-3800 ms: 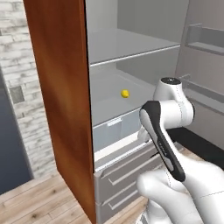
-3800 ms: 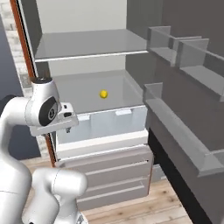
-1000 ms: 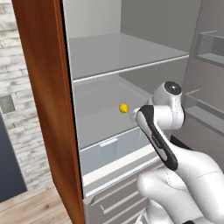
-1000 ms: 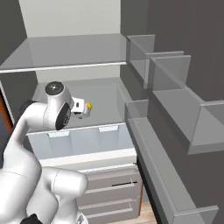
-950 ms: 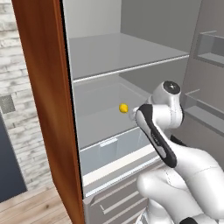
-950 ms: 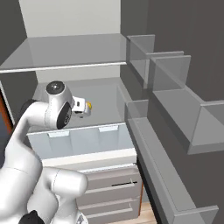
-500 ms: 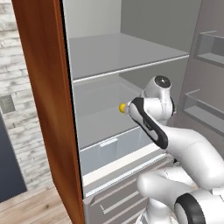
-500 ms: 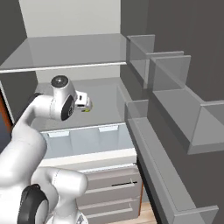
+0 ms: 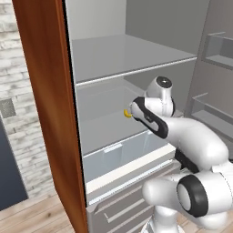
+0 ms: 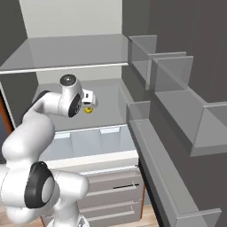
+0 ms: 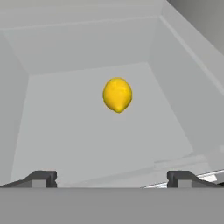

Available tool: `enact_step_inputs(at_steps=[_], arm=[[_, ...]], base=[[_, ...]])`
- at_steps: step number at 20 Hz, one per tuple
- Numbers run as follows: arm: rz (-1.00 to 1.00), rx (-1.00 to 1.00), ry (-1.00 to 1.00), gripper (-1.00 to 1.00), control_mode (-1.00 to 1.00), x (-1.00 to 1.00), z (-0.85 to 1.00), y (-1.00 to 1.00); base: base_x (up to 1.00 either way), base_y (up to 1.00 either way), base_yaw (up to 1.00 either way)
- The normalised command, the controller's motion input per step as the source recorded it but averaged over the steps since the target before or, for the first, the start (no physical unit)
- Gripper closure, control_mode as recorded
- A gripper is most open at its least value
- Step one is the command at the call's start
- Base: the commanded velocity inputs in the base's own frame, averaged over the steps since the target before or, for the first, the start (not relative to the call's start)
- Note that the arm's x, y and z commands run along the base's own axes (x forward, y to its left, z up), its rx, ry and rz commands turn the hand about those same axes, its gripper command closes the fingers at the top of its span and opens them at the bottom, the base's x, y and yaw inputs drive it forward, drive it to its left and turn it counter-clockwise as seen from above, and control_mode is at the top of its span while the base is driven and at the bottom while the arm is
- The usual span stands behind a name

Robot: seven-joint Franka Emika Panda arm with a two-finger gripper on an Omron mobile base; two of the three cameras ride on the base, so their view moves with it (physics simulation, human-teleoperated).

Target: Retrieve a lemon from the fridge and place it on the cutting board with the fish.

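Note:
The lemon point(image 11: 117, 95) lies on the pale grey shelf of the open fridge point(image 9: 136, 54); it peeks out yellow beside the hand point(image 9: 128, 113) point(image 10: 88, 110). My gripper point(image 11: 111, 178) points at it from a short way off, its two dark fingertips point(image 11: 41, 178) spread wide with nothing between them, the lemon centred ahead. The hand reaches in over the shelf above the clear drawer point(image 9: 123, 152). The cutting board and the fish are out of view.
A glass shelf point(image 10: 66, 51) runs above the hand. The fridge's wood-brown side panel point(image 9: 45, 113) stands at the left. Door bins point(image 10: 177, 102) line the open door at the right. Grey drawers point(image 10: 111, 190) sit below.
The base views have closed in on the fridge since the oldest frames. Over the last second the hand has swung forward into the shelf space toward the lemon, jaws staying wide.

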Motion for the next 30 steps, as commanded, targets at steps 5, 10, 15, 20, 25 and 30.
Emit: enact_step_inputs(at_steps=[5,10,15,20,25,30], arm=[[0.00,0.00,0.00,-1.00,-1.00,0.44,-0.05,0.00],[0.00,0.00,0.02,-1.00,-1.00,0.40,-0.22,0.07],[0.00,0.00,0.00,-1.00,-1.00,0.37,-0.18,0.09],[0.00,0.00,0.02,-1.00,-1.00,0.36,-0.13,0.01],[0.00,0.00,0.06,-1.00,-1.00,0.52,-0.15,0.00],[0.00,0.00,0.07,-1.00,-1.00,0.33,-0.18,0.04]], base=[[0.00,0.00,0.00],[0.00,0.00,0.00],[0.00,0.00,0.00],[0.00,0.00,0.00],[0.00,0.00,0.00],[0.00,0.00,0.00]])
